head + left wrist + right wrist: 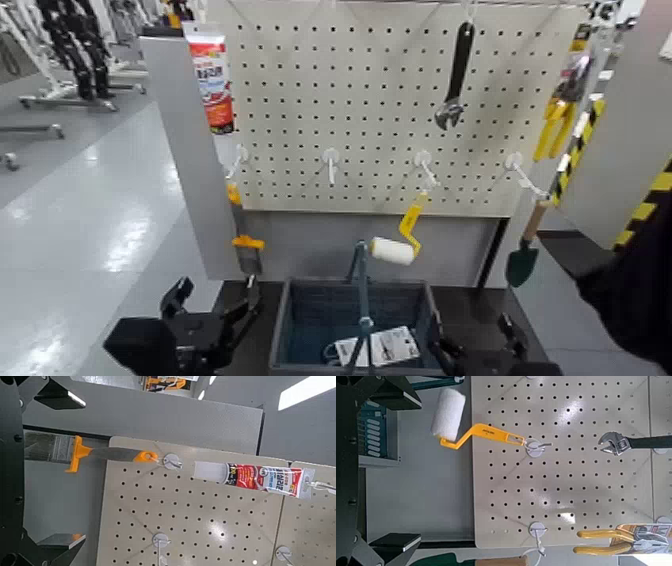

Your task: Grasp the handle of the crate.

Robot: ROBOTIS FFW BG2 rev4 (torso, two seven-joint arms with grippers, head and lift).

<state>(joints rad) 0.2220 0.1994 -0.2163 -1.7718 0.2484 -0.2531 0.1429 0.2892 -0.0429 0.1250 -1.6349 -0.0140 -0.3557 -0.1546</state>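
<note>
The dark blue-grey slatted crate (285, 322) stands at the bottom middle of the head view, below the pegboard. Its thin handle (361, 288) stands upright over the crate's middle, with a small joint low down. My left gripper (213, 302) is open and empty, just left of the crate. My right gripper (480, 345) is open and empty, just right of the crate. The left wrist view shows the left fingers (57, 393) spread wide. The right wrist view shows the right fingers (393, 541) spread wide, with the crate's slatted side (374, 431) beside them.
A white pegboard (380, 110) rises behind the crate. On it hang a yellow-handled paint roller (398, 245), a brush (245, 250), a tube (212, 80), a wrench (456, 75), pliers (558, 115) and a trowel (522, 262). White packets (385, 346) lie in the crate.
</note>
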